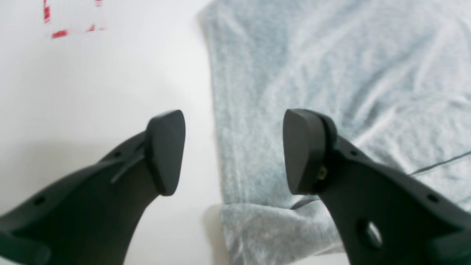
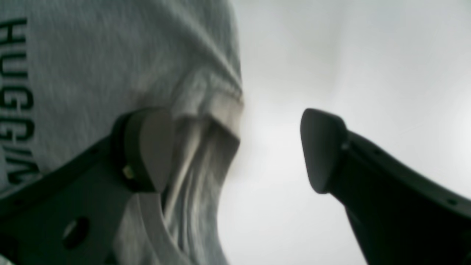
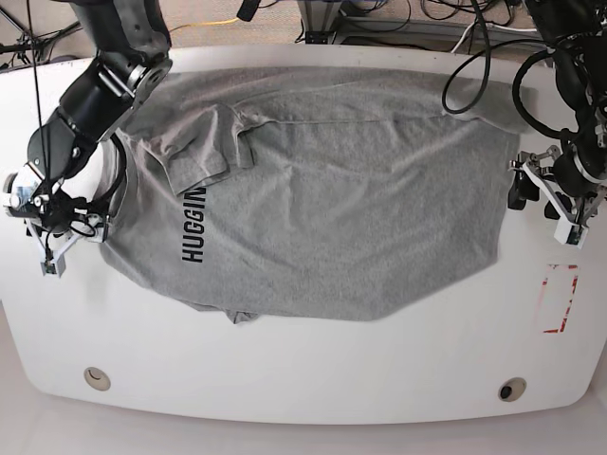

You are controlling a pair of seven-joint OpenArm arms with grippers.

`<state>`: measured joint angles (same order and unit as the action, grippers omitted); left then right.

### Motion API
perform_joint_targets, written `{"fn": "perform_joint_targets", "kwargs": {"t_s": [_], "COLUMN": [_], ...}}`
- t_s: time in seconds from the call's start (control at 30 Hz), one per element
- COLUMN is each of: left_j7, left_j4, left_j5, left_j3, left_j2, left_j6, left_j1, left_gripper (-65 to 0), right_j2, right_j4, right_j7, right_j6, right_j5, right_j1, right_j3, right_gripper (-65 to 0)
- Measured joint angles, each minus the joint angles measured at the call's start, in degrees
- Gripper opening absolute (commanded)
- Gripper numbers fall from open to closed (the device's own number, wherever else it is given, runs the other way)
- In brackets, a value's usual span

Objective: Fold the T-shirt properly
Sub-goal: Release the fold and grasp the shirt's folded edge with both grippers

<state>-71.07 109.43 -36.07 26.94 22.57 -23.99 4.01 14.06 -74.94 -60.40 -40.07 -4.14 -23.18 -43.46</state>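
T-shirt (image 3: pixel 322 218) spread flat on white table (image 3: pixel 285 379), one sleeve folded inward. Soft, light, limp cotton; best pinched at hem edges. Left gripper (image 1: pixel 233 152) spread, empty. Right gripper (image 2: pixel 235 151) spread, straddling cloth edge.

T-shirt (image 3: pixel 322 209): soft heather-grey cloth, wrinkled. Table (image 3: pixel 285 379): smooth white. Jaws: matt black plastic.

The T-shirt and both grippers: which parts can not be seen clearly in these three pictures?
- T-shirt lettering: right wrist view, cut off by the left edge; base view, end covered by a folded sleeve.
- Left gripper: base view, too small to judge its jaws.
- Right gripper: right wrist view, blurred; cloth contact unclear.
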Motion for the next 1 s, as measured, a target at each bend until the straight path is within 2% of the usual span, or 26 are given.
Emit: {"fn": "perform_joint_targets", "kwargs": {"t_s": [0.33,0.5,0.7,0.9,0.97,1.0], "left_j7": [0.04,-0.07,-0.02,0.00,-0.07,0.00], "left_j4": [-0.02,-0.04,-0.04,-1.05,-3.50,-5.29], "left_j5": [0.07,0.11,0.02,-0.20,-0.17,0.02], "left_j3": [0.33,0.33,0.26,0.13,0.11,0.11], "left_j2": [0.09,0.00,0.00,-0.15,-0.15,-0.15], "left_j6": [0.00,0.00,0.00,-0.02,-0.02,0.02], "left_j1": [0.63,1.38,1.40,0.04,-1.62,-2.78], "left_gripper": [-26.0,-26.0,-26.0,-25.4,-25.3,-25.3], "right_j2": [6.69,8.98,9.11,7.37,6.51,6.23], "right_j4": [31.15,41.57,44.04,43.50,43.36,43.34], "right_j7": [16.76,24.70,25.94,30.25,30.99,30.99], "right_j6": [0.17,0.24,0.22,0.63,0.44,0.44], "right_j5": [-3.23,-3.34,-3.19,-1.53,-1.42,-1.44], "right_j1": [-10.32,-13.03,-13.03,-11.39,-11.30,-11.39], "right_j3": [0.02,0.02,0.07,5.44,5.68,5.68], "right_gripper": [-14.9,-14.9,-15.1,-15.5,-17.9,-21.1]}}
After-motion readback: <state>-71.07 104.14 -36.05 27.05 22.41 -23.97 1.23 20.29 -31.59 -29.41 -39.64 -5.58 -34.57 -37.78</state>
